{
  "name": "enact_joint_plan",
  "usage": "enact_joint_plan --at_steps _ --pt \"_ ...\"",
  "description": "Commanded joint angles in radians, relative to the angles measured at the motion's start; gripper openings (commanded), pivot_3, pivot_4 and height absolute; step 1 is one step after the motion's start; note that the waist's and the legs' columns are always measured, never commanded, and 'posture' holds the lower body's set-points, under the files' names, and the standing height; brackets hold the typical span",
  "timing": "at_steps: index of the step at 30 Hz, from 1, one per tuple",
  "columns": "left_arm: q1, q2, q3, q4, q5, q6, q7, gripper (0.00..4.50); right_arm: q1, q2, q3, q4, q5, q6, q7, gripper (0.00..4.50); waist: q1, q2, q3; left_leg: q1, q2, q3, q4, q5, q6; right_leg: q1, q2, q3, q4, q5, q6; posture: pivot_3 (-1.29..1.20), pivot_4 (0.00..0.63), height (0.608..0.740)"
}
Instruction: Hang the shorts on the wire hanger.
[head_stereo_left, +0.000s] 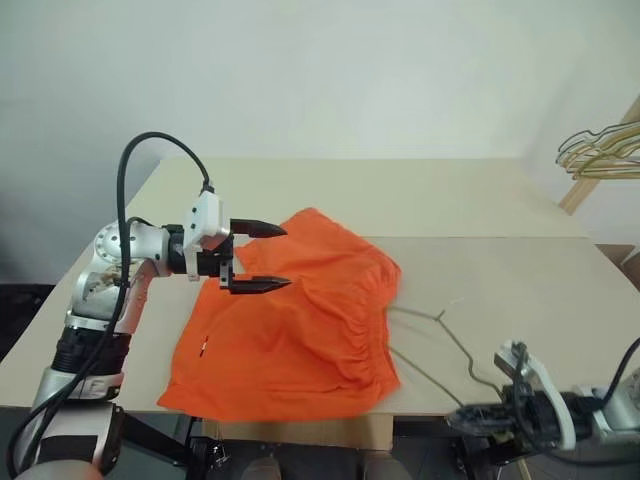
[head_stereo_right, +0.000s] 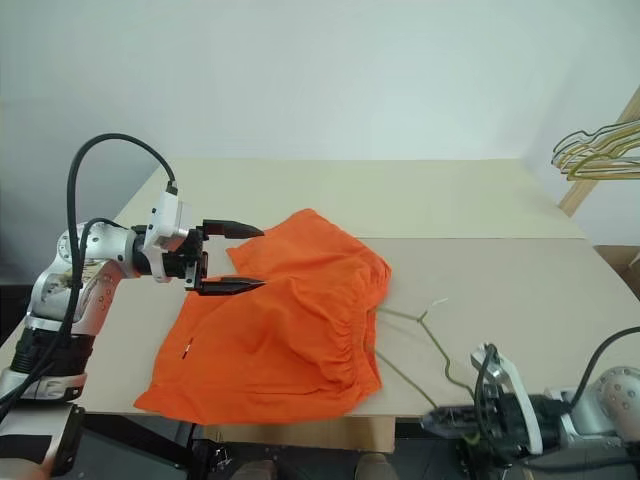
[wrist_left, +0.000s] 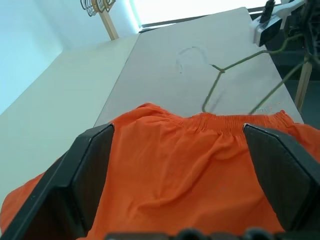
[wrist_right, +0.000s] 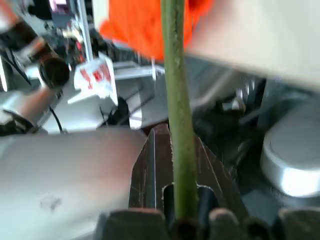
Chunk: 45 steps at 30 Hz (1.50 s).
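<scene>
The orange shorts (head_stereo_left: 290, 330) lie flat on the table's near left part, with the gathered waistband toward the right. My left gripper (head_stereo_left: 287, 258) hovers open just above their upper left part, its two black fingers (wrist_left: 85, 175) spread wide over the fabric (wrist_left: 185, 165). The thin olive wire hanger (head_stereo_left: 445, 325) lies to the right of the waistband, and its arms run under the fabric edge. My right gripper (head_stereo_left: 470, 418) sits just beyond the table's front edge, shut on the hanger's wire (wrist_right: 176, 90), which runs up between its fingers.
The table (head_stereo_left: 480, 200) is made of two light boards with a seam across the middle. A bunch of gold and green wire hangers (head_stereo_left: 600, 150) hangs on a wooden rail at the far right. Bare table surface lies behind and to the right of the shorts.
</scene>
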Motion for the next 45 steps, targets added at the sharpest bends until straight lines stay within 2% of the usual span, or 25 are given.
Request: enact_joint_plan --at_steps 1,6,10,13,16,19,23,27,30,33,37,45 --pt "-0.034 -0.003 -0.002 0.009 0.003 -0.025 -0.011 4.47 -0.102 0.070 -0.041 0.107 -0.029 0.007 -0.089 0.00 0.001 0.000 0.000 0.000 0.002 0.000 0.000 0.000 0.000 0.000 0.002 0.000 -0.001 0.000 0.000 -0.03 0.021 0.740" --pt "-0.042 -0.001 -0.004 0.020 0.012 -0.039 -0.014 4.47 -0.165 0.173 -0.046 0.192 -0.071 0.007 -0.135 0.00 0.007 0.000 0.000 -0.003 0.002 0.000 0.001 -0.001 0.001 -0.002 0.001 -0.001 -0.002 0.001 -0.001 -0.01 0.016 0.740" --pt "-0.033 0.010 0.001 0.012 0.012 -0.044 -0.017 4.47 -0.165 0.196 -0.017 0.179 -0.090 0.002 -0.112 0.00 0.006 0.000 0.000 -0.003 0.001 0.000 0.001 -0.001 0.001 -0.002 0.000 -0.001 -0.001 0.001 -0.001 0.01 0.010 0.740" --pt "-0.029 0.015 0.003 0.013 0.018 -0.049 -0.014 4.47 -0.231 0.232 -0.069 0.328 -0.162 -0.026 -0.155 0.00 0.001 0.000 -0.001 -0.002 0.002 0.000 0.001 -0.001 0.001 -0.001 0.001 -0.001 -0.001 0.001 -0.001 0.02 0.007 0.740" --pt "-0.020 0.022 0.004 0.002 0.021 -0.053 -0.018 4.47 -0.250 0.220 -0.044 0.267 -0.180 -0.010 -0.119 0.00 0.003 -0.001 -0.002 -0.001 0.002 0.000 0.001 -0.001 0.001 0.000 0.002 0.000 -0.001 0.001 -0.002 0.02 0.007 0.740" --pt "-0.016 0.024 0.009 -0.005 0.016 -0.047 -0.014 4.47 -0.318 0.220 -0.097 0.402 -0.246 -0.038 -0.153 0.00 0.004 -0.001 -0.002 -0.001 0.003 0.000 0.001 -0.001 0.001 -0.001 0.002 0.000 -0.001 0.001 -0.002 0.03 0.005 0.740" --pt "0.004 0.028 0.011 -0.019 0.019 -0.054 -0.011 4.47 -0.274 0.175 0.039 0.230 -0.199 0.007 -0.043 0.00 0.010 0.000 -0.002 -0.002 0.002 0.000 0.000 -0.001 0.001 -0.001 0.002 -0.001 -0.001 0.001 -0.002 0.04 0.001 0.740" --pt "0.013 0.026 0.012 -0.029 0.017 -0.052 -0.001 4.47 -0.241 0.139 0.085 0.160 -0.172 0.007 0.025 0.00 0.012 0.000 -0.002 -0.003 0.002 0.000 0.001 -0.001 0.001 -0.002 0.001 -0.001 -0.001 0.001 -0.002 0.04 0.004 0.740" --pt "0.019 0.026 0.011 -0.037 0.016 -0.052 0.002 4.47 -0.161 0.079 0.158 0.003 -0.129 0.007 0.080 0.00 0.014 0.000 -0.002 -0.002 0.002 0.000 0.001 -0.001 0.001 -0.002 0.001 -0.001 -0.001 0.001 -0.002 0.04 0.003 0.740" --pt "0.022 0.025 0.010 -0.039 0.015 -0.052 0.002 4.47 -0.079 0.024 0.178 -0.115 -0.073 0.007 0.109 0.00 0.018 0.000 -0.002 -0.003 0.002 -0.001 0.000 -0.001 0.002 -0.002 0.001 -0.002 -0.002 0.001 -0.001 0.03 0.006 0.740" --pt "0.019 0.024 0.008 -0.030 0.014 -0.053 -0.006 4.47 -0.006 0.022 0.130 -0.160 -0.022 0.007 0.076 0.00 0.020 -0.001 -0.002 -0.002 0.002 0.000 0.001 -0.001 0.002 -0.001 0.001 -0.002 -0.001 0.000 -0.001 0.01 0.012 0.740" --pt "-0.004 0.010 -0.011 -0.006 0.025 -0.063 -0.019 4.47 -0.161 0.226 -0.087 0.207 -0.146 -0.001 -0.182 0.00 0.011 -0.001 -0.002 -0.002 0.003 0.000 0.000 -0.001 0.002 -0.001 0.002 -0.001 -0.002 0.001 -0.002 0.01 0.011 0.740"
